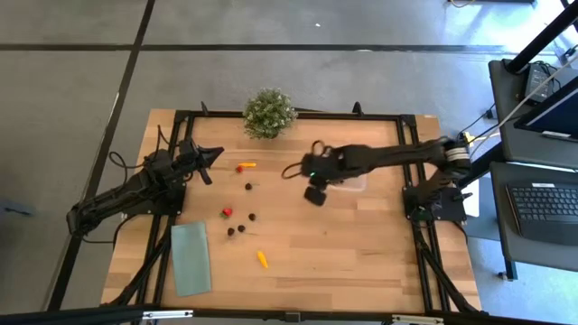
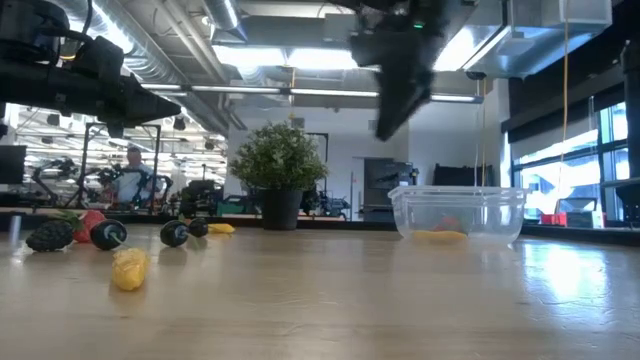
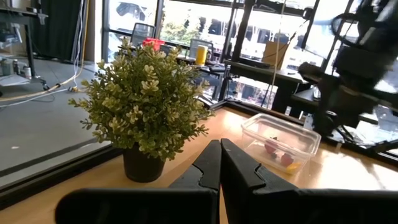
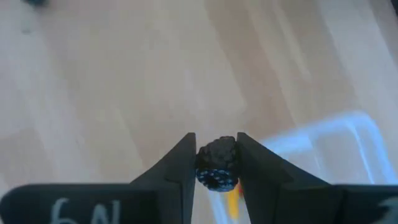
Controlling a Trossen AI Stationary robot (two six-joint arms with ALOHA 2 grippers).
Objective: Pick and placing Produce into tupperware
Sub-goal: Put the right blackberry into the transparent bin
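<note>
High view: the counter (image 1: 361, 253) carries the plant (image 1: 269, 113) at 12 o'clock and the box (image 1: 354, 183) toward 2 o'clock, a few pieces already inside. Loose produce (image 1: 242, 217) is scattered left of centre, one yellow piece (image 1: 262, 259) toward 6. The right end effector (image 1: 313, 195) is held above the counter just beside the box, clenched on a dark berry (image 4: 217, 163) pinched across its middle. The berry is judged light, bumpy, fairly firm, prone to roll. The left end effector (image 3: 220, 167), clenched empty, is parked at 10 o'clock.
</note>
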